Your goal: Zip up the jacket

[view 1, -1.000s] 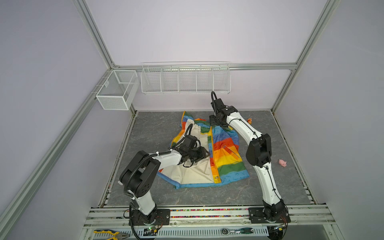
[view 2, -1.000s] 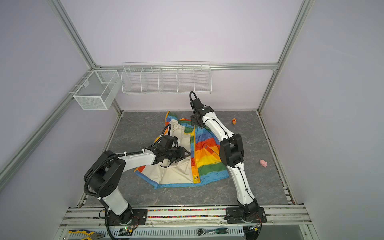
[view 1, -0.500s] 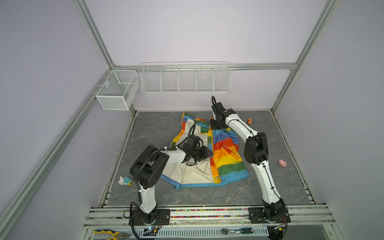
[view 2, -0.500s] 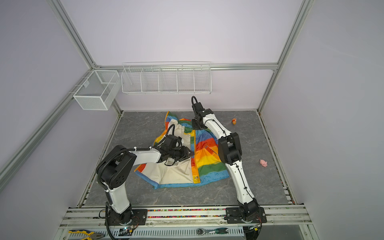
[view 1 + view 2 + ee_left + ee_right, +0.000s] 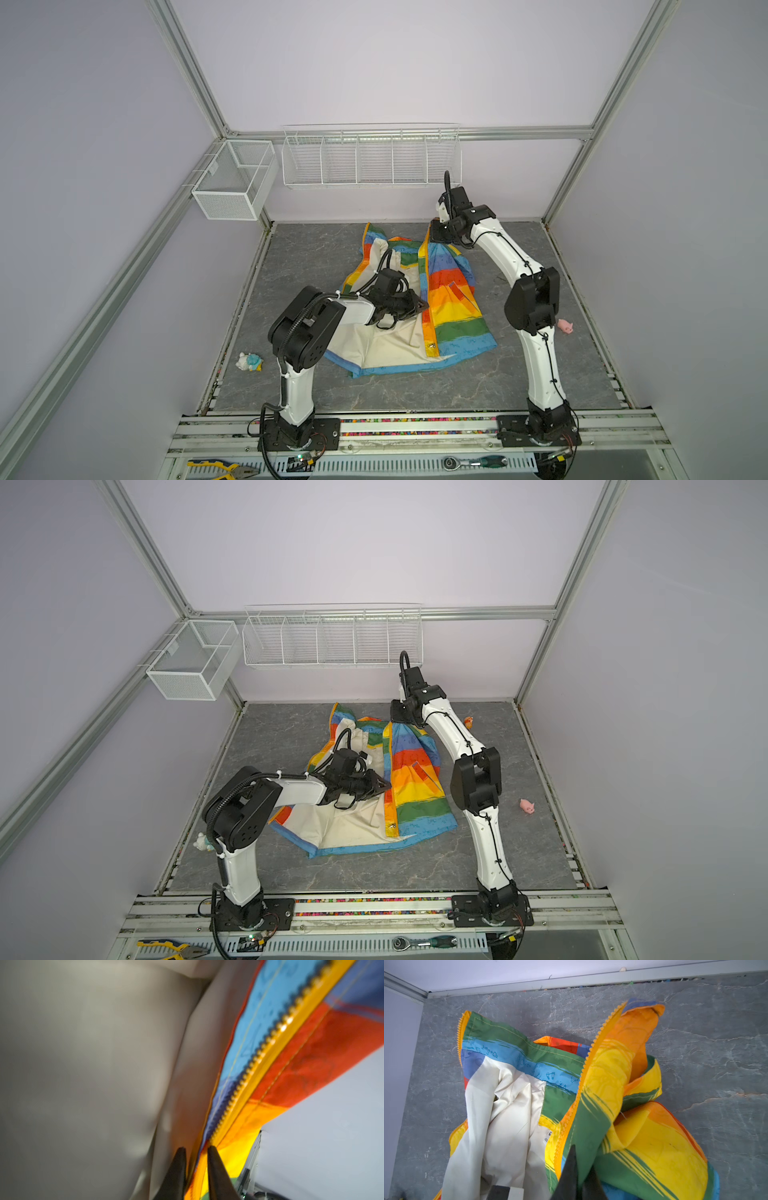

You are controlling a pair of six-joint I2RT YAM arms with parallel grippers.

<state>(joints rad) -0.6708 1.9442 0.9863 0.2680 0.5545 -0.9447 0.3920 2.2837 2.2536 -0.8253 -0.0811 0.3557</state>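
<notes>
Left fingers (image 5: pixel 176 1169) and right fingers (image 5: pixel 569 1169) pinched shut on jacket (image 5: pixel 453 299) zipper edges.
Jacket spread open on bench (image 5: pixel 316 249), lining up; left grip mid-front, right near collar; pink toy (image 5: pixel 565 326), white toy (image 5: pixel 248 361) well clear.

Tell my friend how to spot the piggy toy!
Find the gray table with the rainbow jacket. Beside the right arm's black elbow, away from the jacket, lies a tiny toy pig. It alone is pink; the white-blue toy and orange toy are not.
</notes>
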